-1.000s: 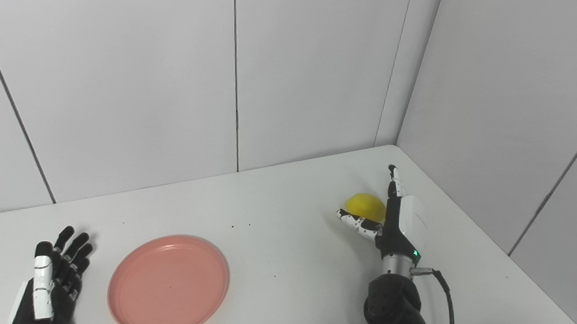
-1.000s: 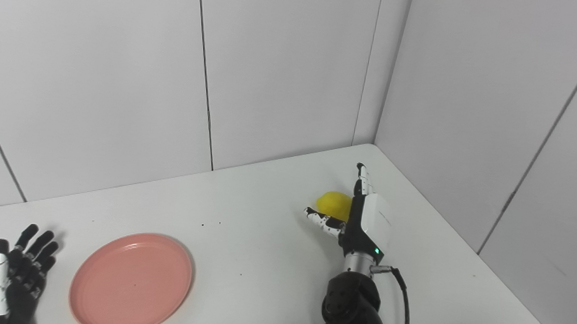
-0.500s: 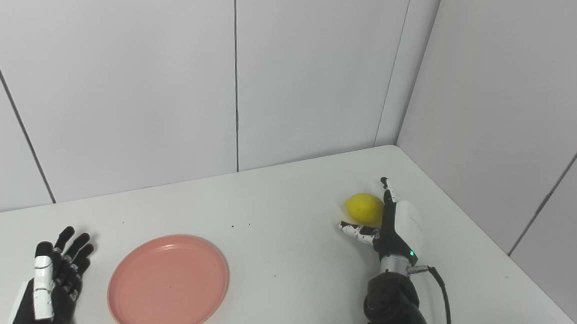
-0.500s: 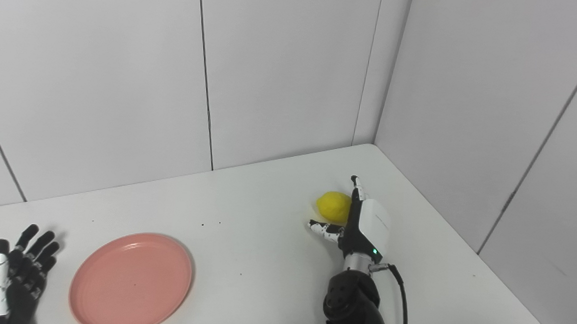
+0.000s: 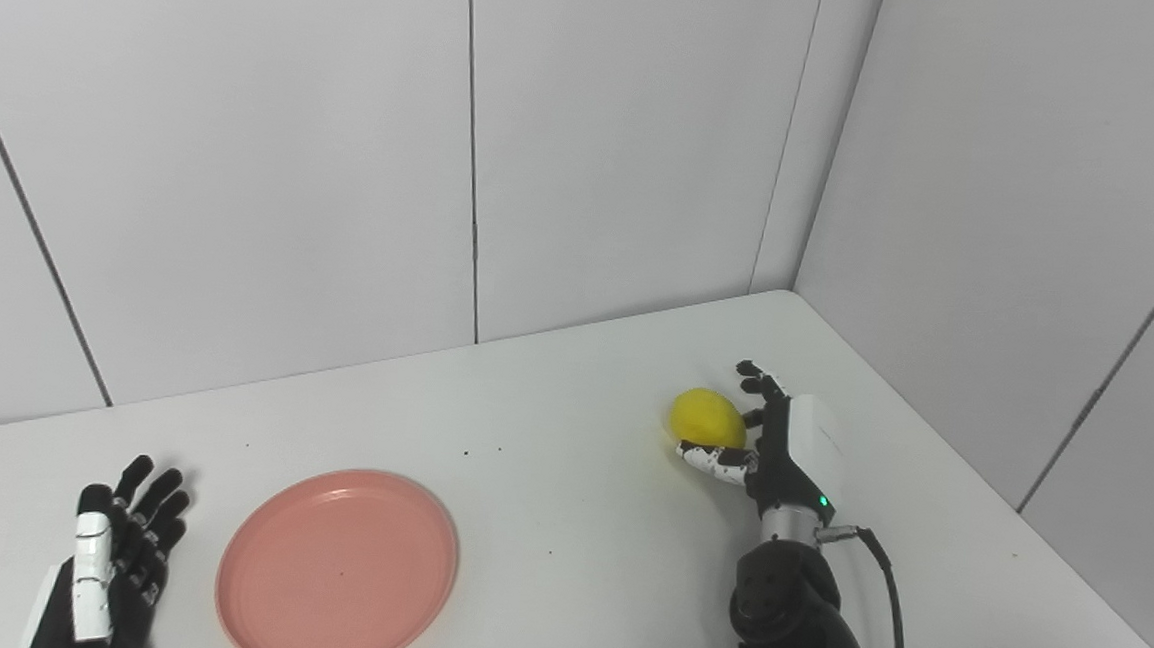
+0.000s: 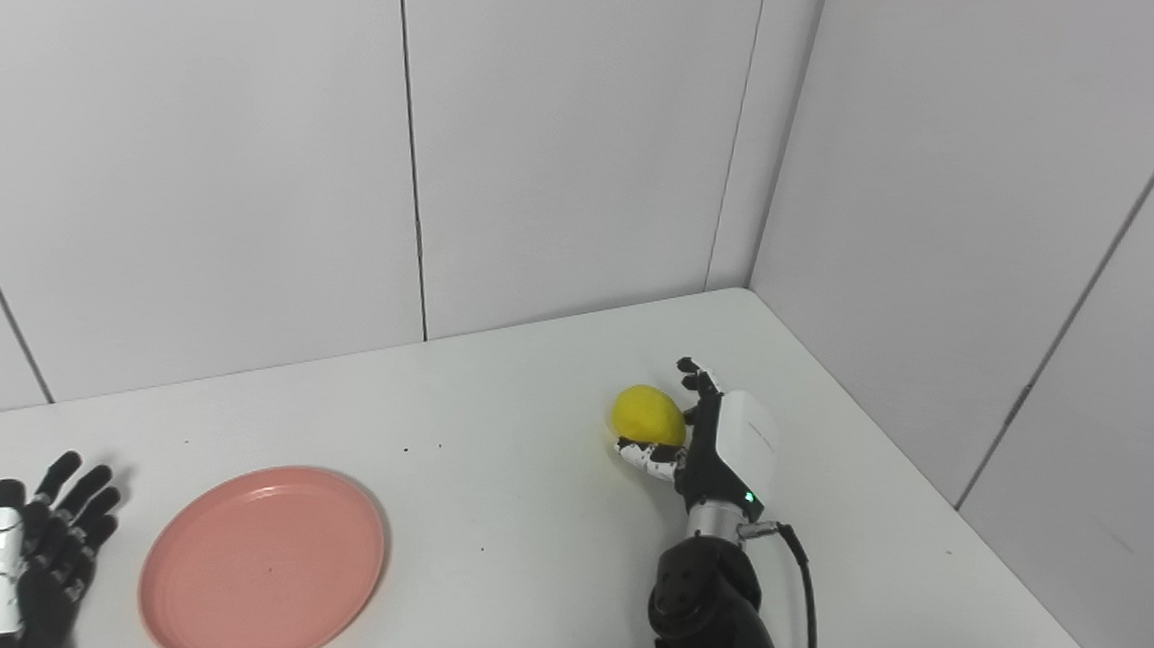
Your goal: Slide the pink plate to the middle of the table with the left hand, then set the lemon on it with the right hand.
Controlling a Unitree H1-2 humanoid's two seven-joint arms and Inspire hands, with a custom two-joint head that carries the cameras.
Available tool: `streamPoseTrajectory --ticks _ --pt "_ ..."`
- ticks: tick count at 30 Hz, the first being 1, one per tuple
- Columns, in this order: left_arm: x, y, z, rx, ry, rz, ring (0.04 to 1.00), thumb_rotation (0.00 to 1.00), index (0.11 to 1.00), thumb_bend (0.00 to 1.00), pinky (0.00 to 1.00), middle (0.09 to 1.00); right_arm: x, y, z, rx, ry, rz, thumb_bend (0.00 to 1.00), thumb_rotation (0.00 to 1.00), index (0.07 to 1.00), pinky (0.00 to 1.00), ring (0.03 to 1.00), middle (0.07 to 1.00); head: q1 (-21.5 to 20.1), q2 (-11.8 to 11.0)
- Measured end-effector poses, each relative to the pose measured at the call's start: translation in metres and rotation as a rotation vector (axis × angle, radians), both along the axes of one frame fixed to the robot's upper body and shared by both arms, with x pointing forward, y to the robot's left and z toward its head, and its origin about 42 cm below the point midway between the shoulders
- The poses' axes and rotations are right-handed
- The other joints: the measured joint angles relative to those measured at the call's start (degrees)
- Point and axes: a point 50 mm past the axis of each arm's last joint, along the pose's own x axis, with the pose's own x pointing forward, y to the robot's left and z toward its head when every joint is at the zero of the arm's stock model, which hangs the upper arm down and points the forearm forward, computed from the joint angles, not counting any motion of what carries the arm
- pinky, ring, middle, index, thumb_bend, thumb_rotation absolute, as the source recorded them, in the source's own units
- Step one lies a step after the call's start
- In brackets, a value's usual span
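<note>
A white table (image 5: 567, 484) fills the lower part of both views, its top smooth and matte, with a rounded far right corner (image 5: 784, 297). A few tiny dark specks (image 5: 482, 450) dot the tabletop toward its middle. Behind the table's far edge stands a white panelled wall (image 5: 276, 165), divided by thin dark seams (image 5: 473, 147). Along the table's right edge runs a second white wall (image 5: 1024, 221), meeting the first just behind the rounded corner.

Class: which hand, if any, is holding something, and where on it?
The right hand is still closing around the lemon and does not hold it yet; the left hand holds nothing.
</note>
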Motion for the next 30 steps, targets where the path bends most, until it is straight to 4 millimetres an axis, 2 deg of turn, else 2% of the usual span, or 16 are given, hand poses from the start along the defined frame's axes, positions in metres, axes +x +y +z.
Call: streamPoseTrajectory --ticks 2,4,7,9,11,18,20,23,24,27,30 --pt "0.0000 0.0003 0.0000 0.000 0.000 0.001 0.933 1.00 0.930 0.60 0.98 0.920 -0.0001 -0.0005 -0.0002 -0.003 0.006 -0.005 0.53 0.00 0.639 0.35 0.450 0.521 0.0 0.0" --pt "0.0000 0.0004 0.0000 0.000 0.000 0.001 0.935 1.00 0.929 0.60 0.98 0.921 -0.0001 -0.0002 0.0008 -0.010 0.004 -0.007 0.52 0.00 0.560 0.29 0.448 0.456 0.0 0.0" --pt "0.0000 0.0004 0.0000 0.000 0.000 0.000 0.936 1.00 0.930 0.60 0.98 0.922 0.0002 0.0011 0.0011 -0.015 0.002 -0.004 0.52 0.00 0.531 0.24 0.445 0.429 0.2 0.1" --pt "0.0000 0.0005 -0.0001 0.000 0.000 0.000 0.935 1.00 0.929 0.60 0.98 0.921 0.0002 0.0018 0.0011 -0.017 -0.001 -0.005 0.52 0.00 0.527 0.23 0.445 0.430 0.2 0.1" --pt "0.0000 0.0005 -0.0001 -0.001 0.000 0.000 0.930 1.00 0.923 0.60 0.97 0.915 0.0003 0.0023 0.0011 -0.018 -0.002 -0.005 0.52 0.00 0.523 0.29 0.447 0.438 0.0 0.2" --pt "0.0000 0.0006 -0.0001 -0.001 0.000 0.001 0.931 1.00 0.925 0.60 0.97 0.916 0.0003 0.0037 0.0003 -0.020 -0.004 -0.006 0.52 0.00 0.525 0.20 0.444 0.418 0.3 0.4" --pt "0.0000 0.0007 0.0000 -0.002 0.000 0.001 0.932 1.00 0.928 0.60 0.97 0.919 0.0002 0.0040 0.0001 -0.022 -0.005 -0.006 0.52 0.00 0.523 0.25 0.445 0.423 0.3 0.4" --pt "0.0000 0.0006 0.0000 -0.002 0.000 0.001 0.930 1.00 0.922 0.59 0.97 0.916 -0.0001 0.0043 -0.0007 -0.024 -0.008 -0.004 0.52 0.00 0.523 0.26 0.445 0.425 0.4 0.4" --pt "0.0000 0.0006 0.0000 -0.002 0.000 0.001 0.926 1.00 0.919 0.59 0.96 0.913 -0.0001 0.0043 -0.0009 -0.025 -0.009 -0.003 0.51 0.00 0.541 0.26 0.377 0.446 0.4 0.4" --pt "-0.0001 0.0001 0.0001 -0.003 0.000 0.001 0.924 1.00 0.919 0.59 0.96 0.913 -0.0018 0.0040 -0.0024 -0.029 -0.016 -0.009 0.52 0.00 0.497 0.22 0.433 0.474 0.4 0.4" --pt "-0.0004 -0.0007 0.0001 -0.005 0.001 0.000 0.927 1.00 0.923 0.59 0.97 0.916 -0.0036 0.0046 -0.0031 -0.032 -0.026 -0.019 0.52 0.00 0.491 0.21 0.442 0.477 0.4 0.4"
